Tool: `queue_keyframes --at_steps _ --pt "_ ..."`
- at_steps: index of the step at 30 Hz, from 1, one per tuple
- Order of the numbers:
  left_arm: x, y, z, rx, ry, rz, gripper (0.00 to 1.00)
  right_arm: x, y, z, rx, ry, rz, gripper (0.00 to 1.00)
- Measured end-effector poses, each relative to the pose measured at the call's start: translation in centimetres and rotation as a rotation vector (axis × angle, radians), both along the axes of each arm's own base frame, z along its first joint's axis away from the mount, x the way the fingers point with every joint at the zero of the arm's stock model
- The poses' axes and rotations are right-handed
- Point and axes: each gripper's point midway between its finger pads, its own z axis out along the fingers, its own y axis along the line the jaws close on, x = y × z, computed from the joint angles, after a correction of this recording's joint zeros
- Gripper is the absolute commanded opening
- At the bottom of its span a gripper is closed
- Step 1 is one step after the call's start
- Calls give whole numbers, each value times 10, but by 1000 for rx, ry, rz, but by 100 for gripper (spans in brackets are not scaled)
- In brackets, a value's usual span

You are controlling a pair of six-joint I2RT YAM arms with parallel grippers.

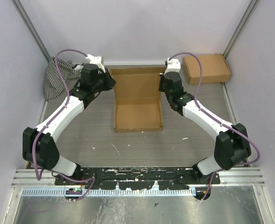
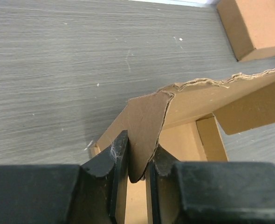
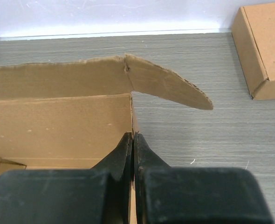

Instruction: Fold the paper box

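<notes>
Left gripper (image 1: 108,82) and right gripper (image 1: 162,84), seen from above, pinch opposite far corners of the paper box (image 1: 138,107) mid-worktop (image 1: 95,135), probably to fold both side flaps together.

Left wrist: its jaws clamp a rounded, ragged-edged corrugated flap.

Right wrist: its jaws are nearly closed on the box's thin, matte brown upright wall.

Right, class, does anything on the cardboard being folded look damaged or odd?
Yes. In the left wrist view, the paper box has a frayed, ragged top edge and a split along the crease just above the left gripper, which is pinching that flap.
</notes>
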Motion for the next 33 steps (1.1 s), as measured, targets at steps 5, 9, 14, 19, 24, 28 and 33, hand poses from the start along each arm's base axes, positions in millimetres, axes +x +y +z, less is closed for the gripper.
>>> queue_keyframes --at_steps 5,9,14,19,24,28,33 --pt "-26 -6 4 -24 -12 -11 25 -15 -4 -1 25 -4 -16 1" --pt "-42 -1 3 -25 -17 -9 25 -31 0 -3 36 -3 -11 1" --pt "-60 7 -2 -19 -19 -9 25 -51 4 -4 51 -10 2 1" --pt "-76 12 1 -28 -36 -14 24 -66 7 -6 64 -16 4 1" --pt "-91 16 -3 -38 -43 -18 23 -87 12 -7 70 -32 3 1" --pt "-101 18 -6 -48 -52 -17 22 -103 14 -10 70 -58 -6 2" --pt "-116 21 -15 -55 -52 -18 21 -118 13 -15 84 -72 -11 16"
